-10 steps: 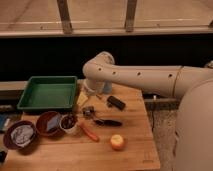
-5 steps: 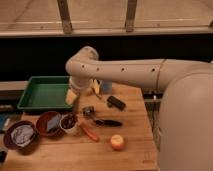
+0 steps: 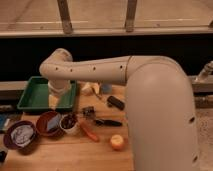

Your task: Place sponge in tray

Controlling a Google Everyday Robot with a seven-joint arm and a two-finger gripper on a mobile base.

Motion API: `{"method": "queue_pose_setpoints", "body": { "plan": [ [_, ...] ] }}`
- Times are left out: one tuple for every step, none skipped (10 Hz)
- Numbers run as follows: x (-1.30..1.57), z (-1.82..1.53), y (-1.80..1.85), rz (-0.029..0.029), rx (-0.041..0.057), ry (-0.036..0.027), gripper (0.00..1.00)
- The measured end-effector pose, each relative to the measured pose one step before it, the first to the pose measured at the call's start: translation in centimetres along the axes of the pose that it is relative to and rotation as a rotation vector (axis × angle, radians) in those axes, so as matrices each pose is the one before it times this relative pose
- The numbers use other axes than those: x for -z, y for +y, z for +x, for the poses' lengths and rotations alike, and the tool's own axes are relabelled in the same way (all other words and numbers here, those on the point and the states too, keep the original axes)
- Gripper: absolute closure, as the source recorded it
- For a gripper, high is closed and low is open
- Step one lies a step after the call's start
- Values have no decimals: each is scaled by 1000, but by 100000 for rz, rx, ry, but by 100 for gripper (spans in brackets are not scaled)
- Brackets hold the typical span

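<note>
The green tray (image 3: 34, 95) lies at the back left of the wooden table. My arm reaches in from the right, bends at the elbow (image 3: 60, 65) and drops down toward the tray. The gripper (image 3: 57, 101) hangs at the end of the arm, over the tray's right part, close to its near rim. The wrist housing covers most of it. The sponge lies on the table, just right of the tray.
In front of the tray stand a reddish-brown bowl (image 3: 47, 124), a dark bowl holding a paper wad (image 3: 20, 135) and a white cup (image 3: 69, 125). Mid-table lie a blue cup (image 3: 105, 89), a black block (image 3: 115, 102), an orange stick (image 3: 90, 132) and an orange fruit (image 3: 117, 142).
The arm has swung left, from above the middle of the table to above the tray's right side. Nothing on the table has moved.
</note>
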Motion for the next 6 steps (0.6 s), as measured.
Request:
{"method": "queue_pose_setpoints", "body": {
  "plan": [
    [-874, 148, 886, -2051, 1402, 1695, 24],
    [-303, -34, 643, -1191, 667, 924, 24],
    [37, 120, -248, 524, -89, 22, 24],
    [33, 129, -149, 119, -282, 22, 24],
    [-23, -86, 124, -102, 218, 21, 24],
    [-92, -68, 113, -290, 241, 103, 24]
  ]
}}
